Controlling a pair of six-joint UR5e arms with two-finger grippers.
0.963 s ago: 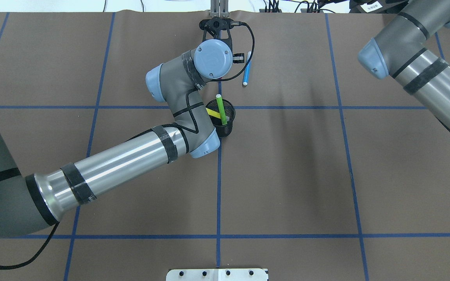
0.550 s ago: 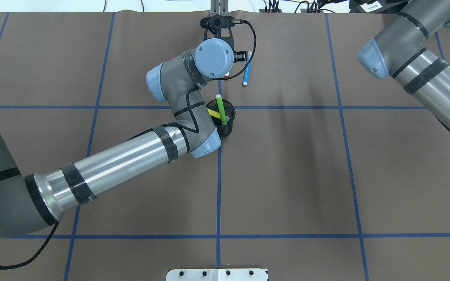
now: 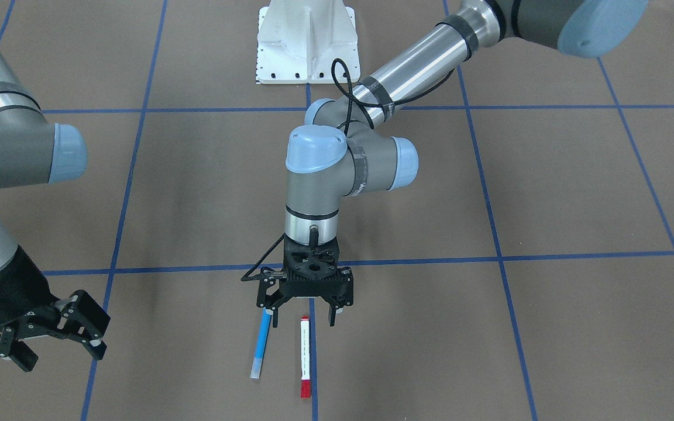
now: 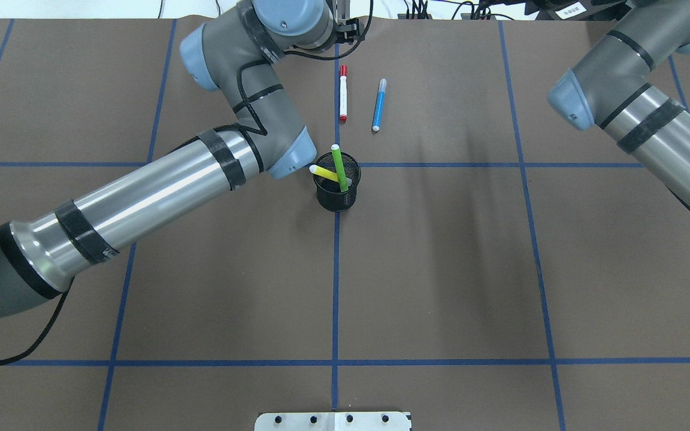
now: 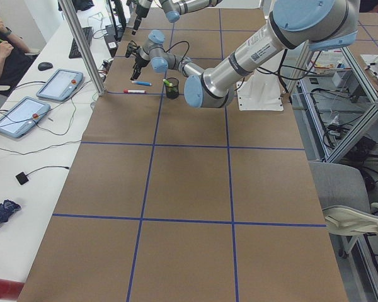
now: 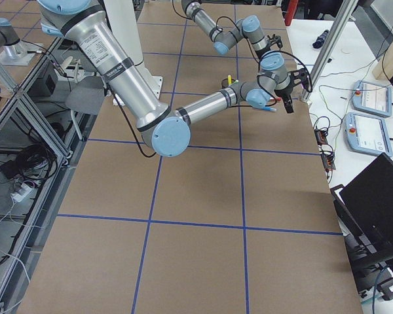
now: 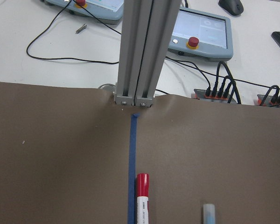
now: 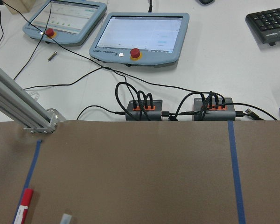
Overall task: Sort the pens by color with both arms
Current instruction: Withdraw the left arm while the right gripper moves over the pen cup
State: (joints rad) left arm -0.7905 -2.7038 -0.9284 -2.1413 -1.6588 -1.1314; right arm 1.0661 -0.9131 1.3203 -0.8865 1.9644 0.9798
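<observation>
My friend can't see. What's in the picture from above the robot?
A red-ended white pen and a blue pen lie side by side on the brown table. Nearby, a black mesh cup holds a green pen and a yellow pen. The left arm reaches past the cup.

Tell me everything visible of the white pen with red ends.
A slim marker, the white pen with red ends has a white barrel with small print, a red cap and a red tail. It lies flat on the brown table cover, alongside the centre blue tape line, near the blue pen but apart. The open left gripper hangs over one end, not gripping it.
</observation>
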